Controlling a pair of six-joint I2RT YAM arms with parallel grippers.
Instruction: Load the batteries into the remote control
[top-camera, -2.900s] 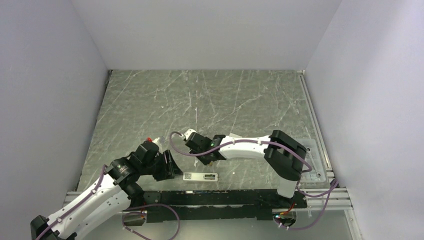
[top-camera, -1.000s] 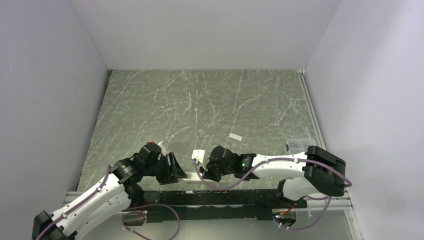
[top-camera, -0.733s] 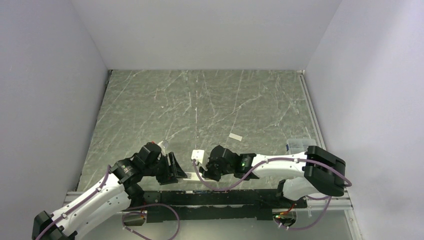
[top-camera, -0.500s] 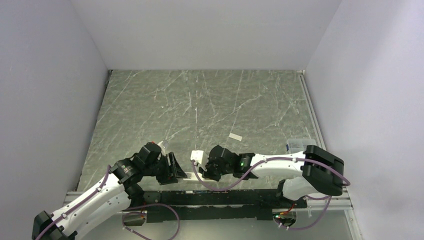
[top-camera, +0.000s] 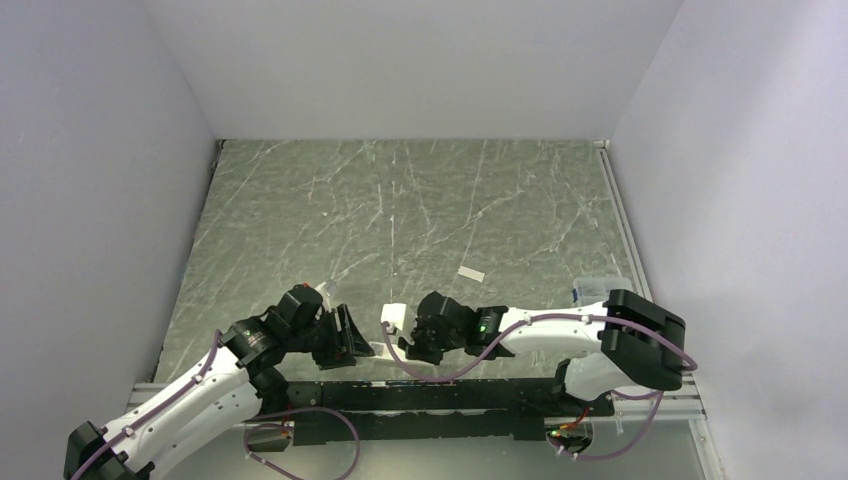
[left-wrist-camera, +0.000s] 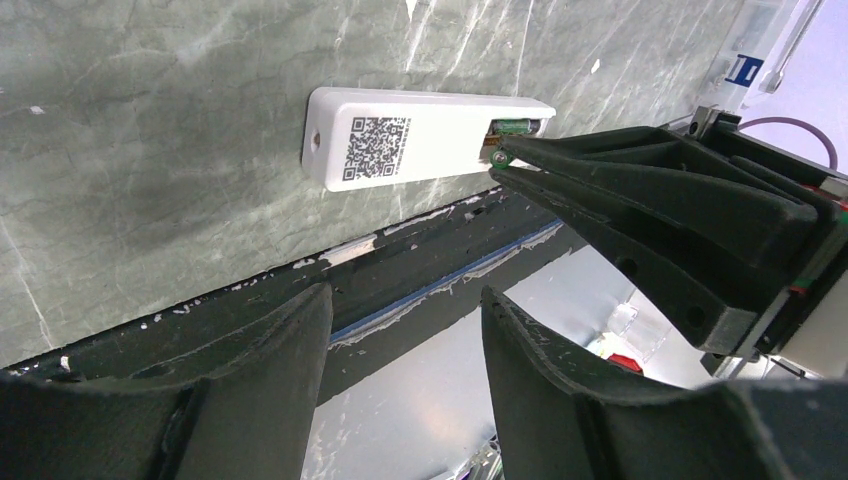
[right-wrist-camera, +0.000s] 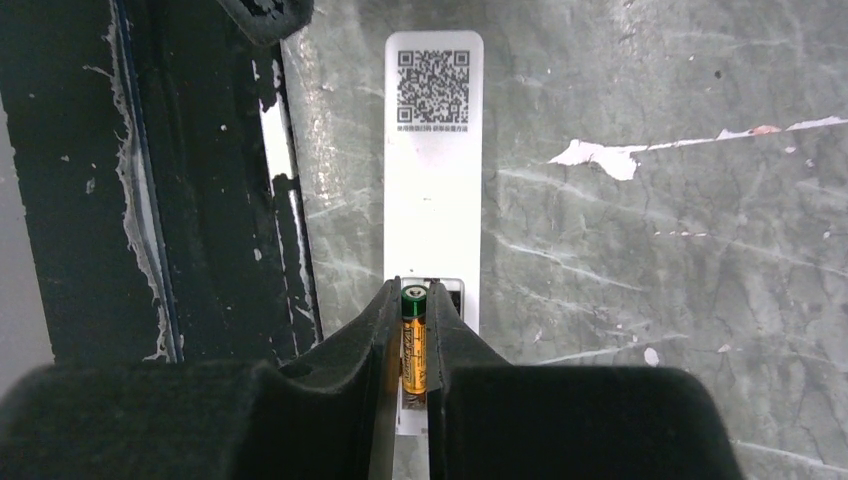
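Note:
The remote control is a slim white bar lying back-up near the table's front edge, QR label at one end, battery recess at the other. My right gripper is shut on a gold battery with a green tip. It holds the battery lengthwise over the recess. The left wrist view shows the remote, with the right fingers and the battery's green tip at the recess. My left gripper hangs open and empty just left of the remote. From above, both grippers cover most of the remote.
A small flat white cover piece lies on the marble top behind the right arm. A clear plastic container sits at the right edge. The black front rail runs right beside the remote. White walls close in three sides.
Since the earliest frame the right arm has risen slightly and moved over the remote, hiding most of it from above. In the last second it crept slightly left. The left arm barely moved.

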